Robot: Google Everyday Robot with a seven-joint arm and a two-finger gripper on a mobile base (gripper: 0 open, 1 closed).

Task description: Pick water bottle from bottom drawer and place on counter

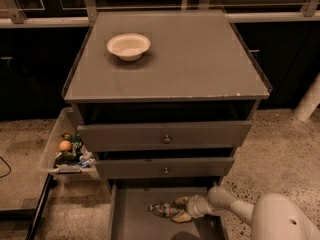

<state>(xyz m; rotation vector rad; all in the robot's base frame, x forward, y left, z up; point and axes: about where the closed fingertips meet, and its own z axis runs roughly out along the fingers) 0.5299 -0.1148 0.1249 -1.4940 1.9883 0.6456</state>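
Observation:
The water bottle (163,210) lies on its side on the floor of the bottom drawer (131,218), which is pulled out at the foot of the cabinet. My gripper (180,209) reaches in from the lower right on its white arm, and its two tan fingers sit at the bottle's right end, one above and one below it. The counter (190,59) is the flat grey-brown cabinet top above.
A white bowl (128,46) sits on the counter's back left. Two upper drawers with round knobs (167,139) stand slightly open above the bottom drawer. A clear bin (70,149) of small items hangs on the cabinet's left side. Speckled floor surrounds the cabinet.

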